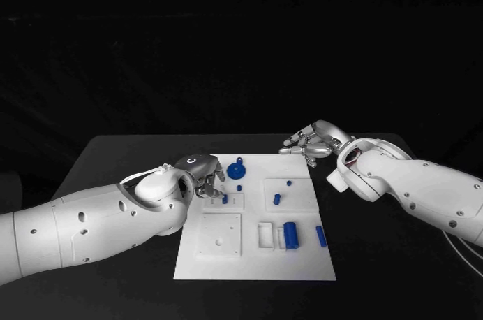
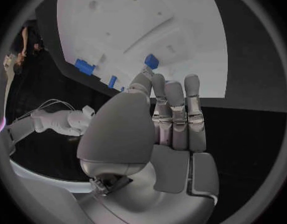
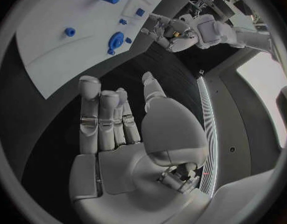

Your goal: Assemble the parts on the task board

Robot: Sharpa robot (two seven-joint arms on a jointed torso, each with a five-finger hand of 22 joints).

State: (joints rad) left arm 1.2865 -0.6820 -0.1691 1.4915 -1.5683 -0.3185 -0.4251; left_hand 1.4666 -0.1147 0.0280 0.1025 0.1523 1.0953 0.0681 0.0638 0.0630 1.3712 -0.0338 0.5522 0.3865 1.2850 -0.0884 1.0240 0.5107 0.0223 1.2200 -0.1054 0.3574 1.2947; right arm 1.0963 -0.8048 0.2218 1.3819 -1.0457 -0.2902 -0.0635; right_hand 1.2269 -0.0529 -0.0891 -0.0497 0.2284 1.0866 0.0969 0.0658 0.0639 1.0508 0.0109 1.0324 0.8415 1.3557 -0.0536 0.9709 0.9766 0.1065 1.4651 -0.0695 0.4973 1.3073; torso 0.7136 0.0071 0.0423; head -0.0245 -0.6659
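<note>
Two hands at the board, neither holding a part.

The left hand [image 1: 204,175] hangs over the board's [image 1: 302,260] left edge, fingers [image 2: 174,109] bent and thumb apart, tips above a small blue peg [image 1: 225,198]. Just right of it lies a round blue part [image 1: 236,170] near the far edge; further right, a blue cylinder [image 1: 291,235] sits in a white holder, a blue bar [image 1: 321,236] beside it. The right hand [image 1: 315,142] hovers off the board's far right corner, fingers [image 3: 100,117] bent, slightly apart, empty.

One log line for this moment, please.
left hand: open, over board left edge | right hand: open, off board's far right corner | blue parts: on board
</note>
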